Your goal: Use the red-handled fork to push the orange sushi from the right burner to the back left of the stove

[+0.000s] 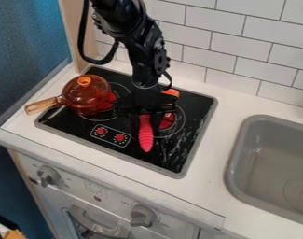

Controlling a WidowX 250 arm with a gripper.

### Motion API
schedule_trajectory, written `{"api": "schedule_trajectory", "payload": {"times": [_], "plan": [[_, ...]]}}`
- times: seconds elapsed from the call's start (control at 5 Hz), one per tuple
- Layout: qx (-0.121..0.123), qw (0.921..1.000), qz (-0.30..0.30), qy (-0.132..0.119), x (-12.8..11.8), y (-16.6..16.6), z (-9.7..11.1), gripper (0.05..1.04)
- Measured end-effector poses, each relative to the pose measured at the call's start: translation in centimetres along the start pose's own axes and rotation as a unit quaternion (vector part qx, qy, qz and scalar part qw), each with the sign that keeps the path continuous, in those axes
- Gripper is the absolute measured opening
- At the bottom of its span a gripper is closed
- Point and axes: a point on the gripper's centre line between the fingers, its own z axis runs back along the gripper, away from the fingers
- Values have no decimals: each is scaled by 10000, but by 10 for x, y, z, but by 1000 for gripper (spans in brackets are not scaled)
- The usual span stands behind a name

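Oven knob (pixel 143 215) at six o'clock; gripper (pixel 147 123) at pink handle (pixel 146 139) — pinching or spread, cannot tell. Lidded pot (pixel 85 98) — ten o'clock, on hob (pixel 199 105).

Camera view: oblique, from above the front of the toy-kitchen counter (pixel 210 186), facing the tiled wall (pixel 241 42); moderately close, the right-hand sink (pixel 237 154) cropped.

The stovetop (pixel 195 111) looks glossy, the pot handle (pixel 43 105) amber plastic, the pink handle (pixel 146 136) ridged plastic, the sink (pixel 262 156) matt.
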Motion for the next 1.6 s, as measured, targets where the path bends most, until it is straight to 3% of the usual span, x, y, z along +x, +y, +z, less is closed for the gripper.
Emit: {"api": "schedule_trajectory", "payload": {"times": [0.4, 0.6, 0.8, 1.0, 1.2, 1.6], "plan": [[351, 9993, 61, 104, -16, 5, 4, 373], [342, 9991, 227, 76, -23, -2, 22, 373], [96, 9978, 622, 212, -31, -11, 39, 373], [-396, 9899, 1340, 232, -39, -36, 64, 373], [-740, 9804, 1718, 621, -43, -57, 74, 373], [-907, 9741, 1566, 1356, -43, -98, 55, 373]]}}
